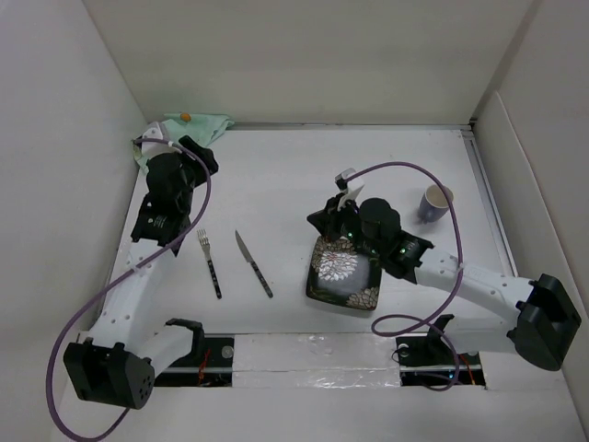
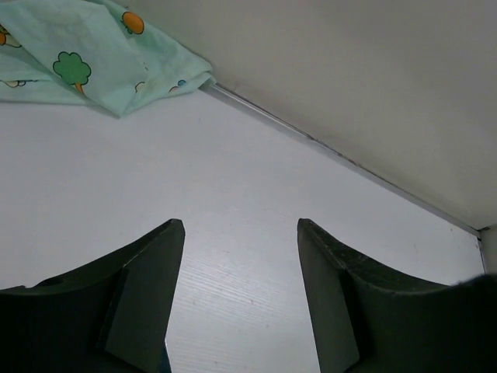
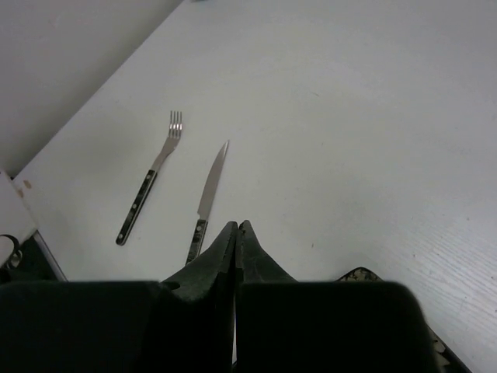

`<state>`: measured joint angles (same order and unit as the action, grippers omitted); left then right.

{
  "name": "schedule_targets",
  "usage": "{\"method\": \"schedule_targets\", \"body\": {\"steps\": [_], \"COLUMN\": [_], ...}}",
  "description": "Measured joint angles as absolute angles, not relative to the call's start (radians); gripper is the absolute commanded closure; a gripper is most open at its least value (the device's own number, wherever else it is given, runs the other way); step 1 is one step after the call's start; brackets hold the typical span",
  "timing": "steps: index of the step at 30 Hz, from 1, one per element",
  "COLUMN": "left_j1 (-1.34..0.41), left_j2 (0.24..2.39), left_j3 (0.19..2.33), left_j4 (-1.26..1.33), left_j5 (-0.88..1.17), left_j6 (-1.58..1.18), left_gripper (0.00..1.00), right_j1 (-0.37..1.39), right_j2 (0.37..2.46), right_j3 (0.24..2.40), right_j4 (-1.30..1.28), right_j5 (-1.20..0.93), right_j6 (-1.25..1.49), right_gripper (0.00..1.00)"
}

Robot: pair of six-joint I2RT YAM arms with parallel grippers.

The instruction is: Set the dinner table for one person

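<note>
The dinner table (image 1: 276,180) is a white tabletop with white walls. On it lie a fork (image 1: 210,263) and a knife (image 1: 254,263) side by side, with a dark square floral plate (image 1: 342,276) to their right. A purple cup (image 1: 436,203) stands at the right. My right gripper (image 1: 319,221) is shut and empty above the plate's far left corner. In the right wrist view its tips (image 3: 238,226) point toward the knife (image 3: 210,190) and fork (image 3: 151,177). My left gripper (image 1: 201,157) is open and empty at the back left; the left wrist view (image 2: 241,227) shows bare table between the fingers.
A mint-green cartoon cloth (image 1: 189,124) lies crumpled in the back left corner, just beyond my left gripper, and also shows in the left wrist view (image 2: 85,54). White walls close the back and both sides. A plate corner (image 3: 359,274) shows beside my right fingers.
</note>
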<state>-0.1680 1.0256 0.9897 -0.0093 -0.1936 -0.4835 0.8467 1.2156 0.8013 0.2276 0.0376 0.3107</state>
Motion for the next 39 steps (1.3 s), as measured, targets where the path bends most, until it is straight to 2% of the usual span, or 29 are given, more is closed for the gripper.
{"method": "schedule_targets", "body": {"steps": [6,7,10,12,13,14,17,18,19,21,23,31,39], "left_j1": [-0.159,-0.153,-0.118,-0.08,-0.057,-0.031,0.037,0.057,0.074,0.104,0.127,0.132,0.112], "left_j2": [1.205,1.257,1.424,1.543,1.603,1.662,1.84,1.895,1.946,2.032,2.107,2.291,2.408], "left_j3": [1.044,1.077,1.205,1.312,1.372,1.433,1.633,1.693,1.747,1.828,1.887,1.932,2.074], "left_j4": [0.03,0.032,0.031,0.023,0.016,0.009,-0.051,-0.075,-0.094,-0.132,-0.159,-0.154,-0.132], "left_j5": [-0.299,-0.317,-0.356,-0.36,-0.356,-0.346,-0.327,-0.326,-0.324,-0.318,-0.307,-0.184,-0.139], "left_j6": [-0.534,-0.533,-0.531,-0.526,-0.522,-0.515,-0.496,-0.493,-0.487,-0.474,-0.46,-0.411,-0.37], "left_gripper": [0.76,0.91,0.97,0.9,0.76,0.71,0.58,0.55,0.48,0.45,0.37,0.25,0.23], "right_j1": [0.853,0.854,0.858,0.859,0.859,0.859,0.859,0.859,0.859,0.859,0.859,0.859,0.872], "right_j2": [1.219,1.22,1.224,1.224,1.224,1.224,1.232,1.238,1.246,1.266,1.288,1.4,1.494], "right_j3": [0.779,0.775,0.767,0.762,0.759,0.756,0.754,0.754,0.754,0.754,0.754,0.768,0.798], "right_j4": [0.263,0.264,0.264,0.265,0.268,0.27,0.271,0.272,0.273,0.275,0.276,0.298,0.301], "right_j5": [0.038,0.038,0.043,0.052,0.057,0.064,0.08,0.084,0.088,0.093,0.092,0.041,-0.021], "right_j6": [0.318,0.318,0.32,0.321,0.321,0.321,0.326,0.327,0.327,0.325,0.322,0.316,0.306], "right_gripper": [1.0,1.0,1.0,1.0,1.0,0.99,0.72,0.55,0.48,0.38,0.36,0.33,0.34]}}
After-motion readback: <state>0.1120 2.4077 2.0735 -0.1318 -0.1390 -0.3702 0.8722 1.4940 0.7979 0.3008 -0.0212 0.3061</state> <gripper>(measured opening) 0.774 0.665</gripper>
